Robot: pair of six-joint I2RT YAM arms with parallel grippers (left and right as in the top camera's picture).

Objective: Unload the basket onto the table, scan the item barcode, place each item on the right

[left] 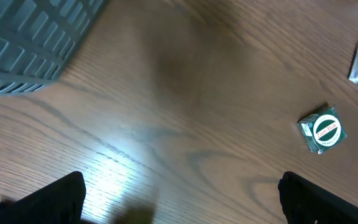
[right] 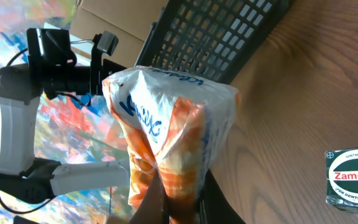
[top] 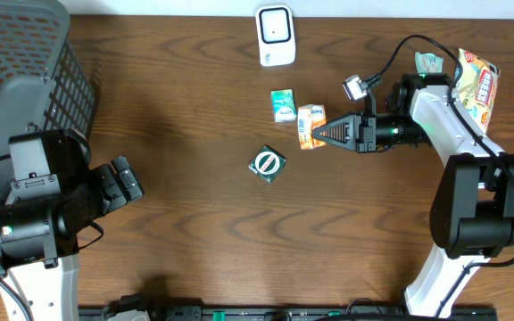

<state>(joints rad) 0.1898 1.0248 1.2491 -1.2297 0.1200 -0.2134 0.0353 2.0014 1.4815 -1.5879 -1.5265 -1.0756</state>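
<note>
Brown wood-grain table (top: 194,223) filling the overhead view. Grey slatted basket (top: 25,62) next in bulk, at the far left corner, one corner of it also at the upper left of the left wrist view. Black-and-white left arm parked at the near left, just below the basket. Left gripper (top: 125,183) aimed toward the table's middle, fingers (left: 48,199) spread wide with only bare wood between them, grasping nothing. Right arm reaching in from the right edge, right gripper (top: 315,135) pointing left, its fingers (right: 222,208) clenched on the lower end of the orange-and-white packet (top: 311,116). Same packet (right: 166,124) large in the right wrist view, crinkled, blue lettering on its white side, standing up out of the grip; lifted clear of the wood or only resting on it, hard to say from above. Colourful snack bag (top: 478,85) at the far right, behind the right arm, a small teal wrapper just to its left. White upright scanner (top: 275,36) at the centre of the far edge, beyond the packet and apart from it. Green-and-white box (top: 282,105) just beside the packet, on its left as seen from overhead. Smallest of all, green Zam-Buk tin (top: 267,164) near the middle of the table, on the near side of the box and the packet, touching neither.
</note>
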